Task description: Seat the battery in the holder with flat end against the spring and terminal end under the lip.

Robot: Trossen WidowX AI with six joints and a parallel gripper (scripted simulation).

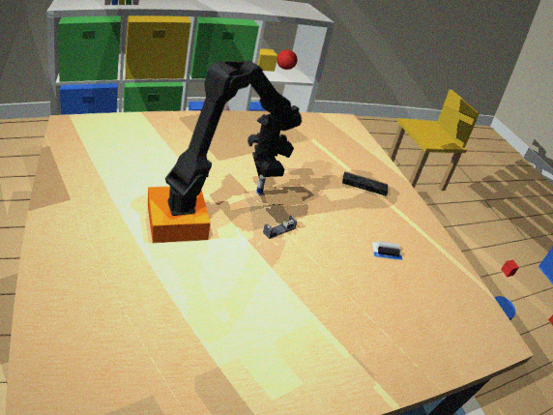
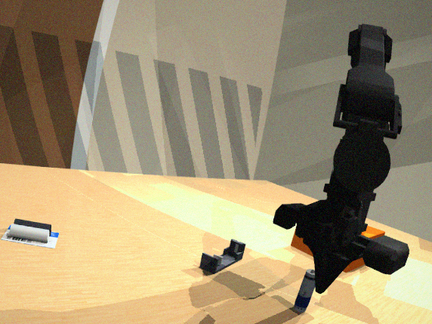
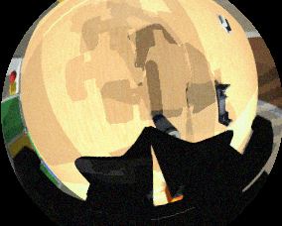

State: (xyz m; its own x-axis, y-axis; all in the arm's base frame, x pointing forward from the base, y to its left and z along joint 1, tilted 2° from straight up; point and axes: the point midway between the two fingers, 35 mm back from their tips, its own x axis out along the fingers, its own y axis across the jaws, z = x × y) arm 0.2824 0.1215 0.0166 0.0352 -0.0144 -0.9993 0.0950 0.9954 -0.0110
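The claw (image 2: 324,288) is fully closed with nothing between its fingers, pointing down just beside the battery (image 2: 305,290). The battery stands upright on the bench (image 2: 113,265), apart from the holder (image 2: 223,257).

My top view looks down from high beyond the desk's (image 1: 121,311) near edge toward its far edge. My exterior view sits low near one desk corner. My wrist view looks steeply down, close. All share the holder (image 1: 279,227).
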